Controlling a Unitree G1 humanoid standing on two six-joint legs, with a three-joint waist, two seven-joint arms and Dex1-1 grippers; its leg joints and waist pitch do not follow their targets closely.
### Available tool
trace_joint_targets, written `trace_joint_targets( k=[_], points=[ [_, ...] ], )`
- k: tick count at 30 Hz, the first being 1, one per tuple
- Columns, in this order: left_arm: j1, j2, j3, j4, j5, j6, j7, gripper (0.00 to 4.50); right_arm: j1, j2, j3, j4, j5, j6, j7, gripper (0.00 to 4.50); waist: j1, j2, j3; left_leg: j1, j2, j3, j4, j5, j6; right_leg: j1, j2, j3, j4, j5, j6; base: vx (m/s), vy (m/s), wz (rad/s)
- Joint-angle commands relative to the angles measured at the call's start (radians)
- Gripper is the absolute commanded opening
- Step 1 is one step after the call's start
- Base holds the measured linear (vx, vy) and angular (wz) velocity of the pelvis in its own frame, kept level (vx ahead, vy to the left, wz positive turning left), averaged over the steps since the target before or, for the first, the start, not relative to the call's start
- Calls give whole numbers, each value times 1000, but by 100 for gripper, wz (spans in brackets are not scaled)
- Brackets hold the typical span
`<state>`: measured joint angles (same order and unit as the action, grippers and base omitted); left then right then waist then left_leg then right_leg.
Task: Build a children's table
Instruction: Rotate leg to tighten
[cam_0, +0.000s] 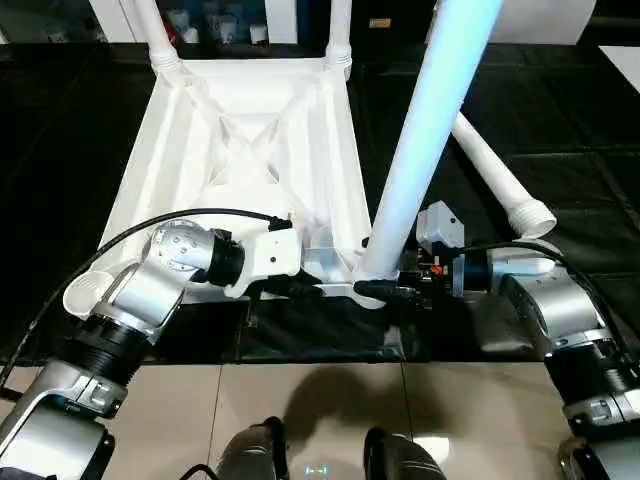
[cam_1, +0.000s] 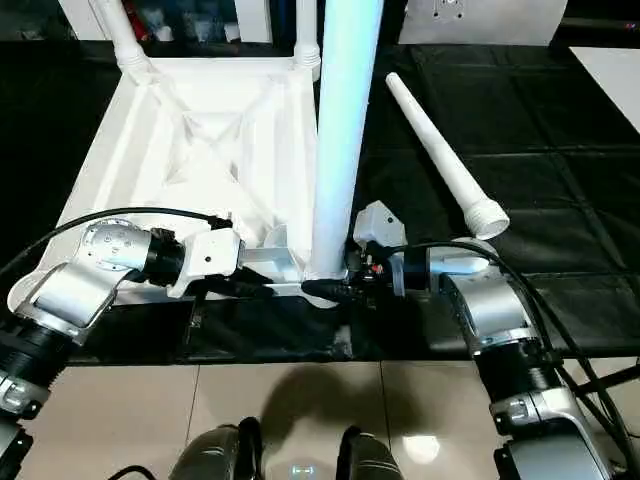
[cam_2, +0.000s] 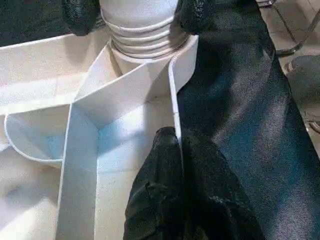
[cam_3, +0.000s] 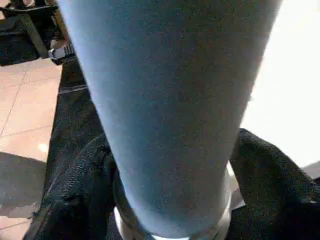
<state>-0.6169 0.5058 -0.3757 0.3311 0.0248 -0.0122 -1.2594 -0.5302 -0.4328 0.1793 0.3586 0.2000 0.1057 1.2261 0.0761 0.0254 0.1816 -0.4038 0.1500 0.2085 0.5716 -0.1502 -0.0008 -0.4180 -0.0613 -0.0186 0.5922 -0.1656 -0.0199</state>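
**Upside-down kids' table, both grippers at the near edge**

Far left: an open white socket (cam_0: 88, 290) at the near left corner, poking out just past the silver left forearm (cam_0: 140, 300). No leg in it.

Next over, the left gripper (cam_2: 170, 200), pinched narrow on the near rim of the table top (cam_0: 250, 150). One black finger inside the wall, one outside, thin white edge clamped between them in the left wrist view. Black cloth right beside it.

Table top itself flipped over on the black-covered surface (cam_0: 560, 160), ribs facing up with an X pattern in the middle. Two legs (cam_0: 160, 40) already standing in the far corner sockets, cut off by the upper edge.

Right of centre: a tall white leg (cam_0: 420, 150) standing nearly upright in the near right socket, ringed base (cam_2: 142, 35) sitting in the round collar. Right gripper (cam_0: 385, 291) wrapped around the bottom of that leg, black fingers (cam_3: 80, 185) on either side, holding it just above the socket.

Further right: the fourth leg (cam_1: 440, 160) lying loose on the surface, well apart from the top, wide ribbed end toward the robot.

Near edge: tiled floor (cam_0: 320, 400).
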Motion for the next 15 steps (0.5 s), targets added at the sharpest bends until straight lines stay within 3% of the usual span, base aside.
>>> trace_joint_targets(
  k=[1, 2, 6, 11, 13, 14, 15],
  points=[
    [10, -4, -85, 4, 30, -26, -64, 0, -12, -2, 9, 6, -9, -8, 3, 324, -6, -7, -89, 39, 85, -35, -61, -185, 82, 40, -89, 43, -57, -194, -286, 0, 0, 0],
    [9, -3, -84, 9, 32, -30, -65, 0, -10, -2, 12, 6, -8, -9, 4, 298, -6, -8, -90, 39, 85, -34, -61, -183, 83, 40, -89, 43, -56, -193, -286, 0, 0, 0],
    [10, -2, -79, 18, 38, -36, -63, 0, -5, 1, 12, 8, -8, -10, 2, 275, -5, -7, -89, 39, 85, -35, -62, -184, 84, 39, -89, 42, -57, -200, -284, 0, 0, 0],
    [41, -24, -41, -29, 17, 69, 8, 0, 42, 50, -15, -43, 14, 63, -100, 269, -5, -3, -83, 39, 87, -37, -67, -220, 66, 36, -91, 44, -63, -251, -276, 0, 0, 0],
    [47, -41, -27, -46, 14, 111, 49, 0, 52, 77, -26, -54, 9, 76, -161, 268, -10, -5, -81, 40, 86, -39, -71, -250, 51, 35, -91, 44, -67, -296, -268, 0, 0, 0],
    [56, -83, -4, -84, 22, 198, 141, 0, 71, 143, -52, -78, 7, 117, -288, 267, -19, 0, -73, 41, 88, -41, -76, -289, 23, 30, -92, 48, -69, -350, -258, 0, 0, 0],
    [56, -83, -4, -84, 22, 198, 141, 0, 71, 143, -52, -78, 7, 117, -288, 267, -19, 1, -70, 43, 88, -44, -79, -310, 14, 26, -93, 47, -77, -389, -251, 0, 0, 0]
  ],
)
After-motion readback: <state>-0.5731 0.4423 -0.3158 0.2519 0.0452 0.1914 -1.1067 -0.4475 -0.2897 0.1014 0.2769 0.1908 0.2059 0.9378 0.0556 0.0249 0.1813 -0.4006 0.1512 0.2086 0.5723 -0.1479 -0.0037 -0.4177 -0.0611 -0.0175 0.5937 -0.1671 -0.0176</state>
